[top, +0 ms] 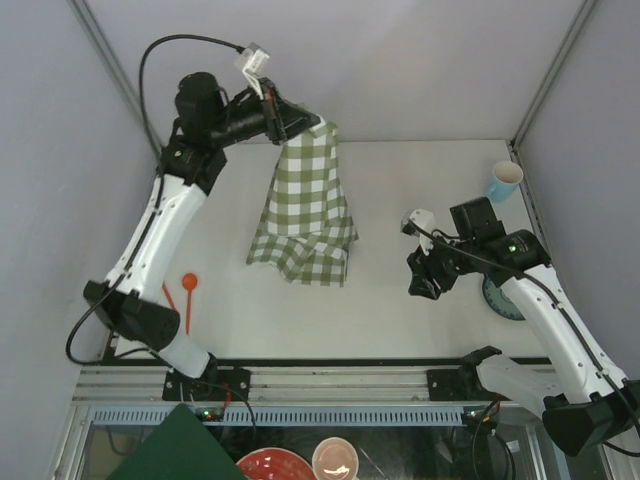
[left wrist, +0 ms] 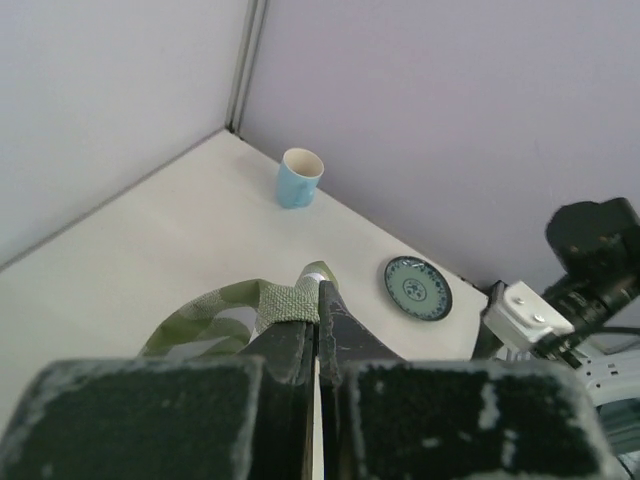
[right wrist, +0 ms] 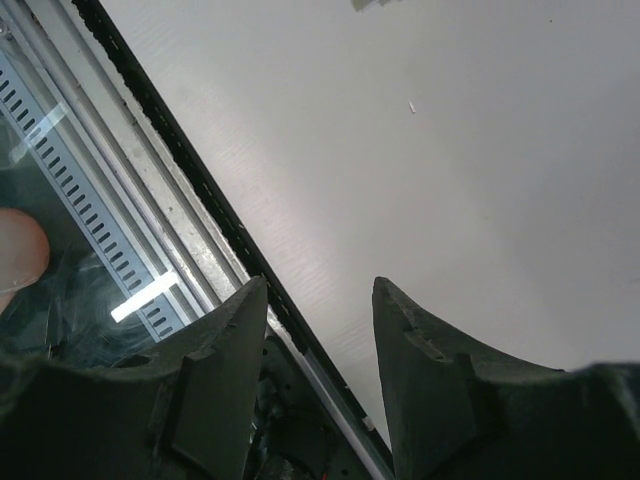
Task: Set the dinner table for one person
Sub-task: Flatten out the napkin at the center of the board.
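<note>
From above, the worktop [top: 400,190] takes up most of the scene. The left fingers [top: 296,120] hold one corner of a green-and-white checked cloth [top: 305,205] high near the far edge. The cloth hangs down from there and its lower end is bunched on the surface, not spread flat. A blue cup [top: 504,181] stands in the far right corner. A patterned plate [top: 497,298] lies at the right edge, half hidden under my right arm, and an orange spoon [top: 188,295] lies at the near left, well apart from the others. The right fingers [top: 422,285] hover above bare surface near the plate. I judge the setting barely begun: the cloth has yet to be laid flat, and plate, cup and spoon have yet to be gathered onto it. Two bowls [top: 300,462] sit below the rail, off the worktop. The left wrist view confirms what the overhead only suggests: the left fingers are pressed together, pinching a folded hem of the cloth. It also shows the whole plate, which the top view hides in part. The right wrist view shows the right fingers spread with nothing between them, over bare surface beside the black near rail [right wrist: 170,170]. Only part of a bowl beyond the rail and a bit of what looks like the cloth appear in this view.
</note>
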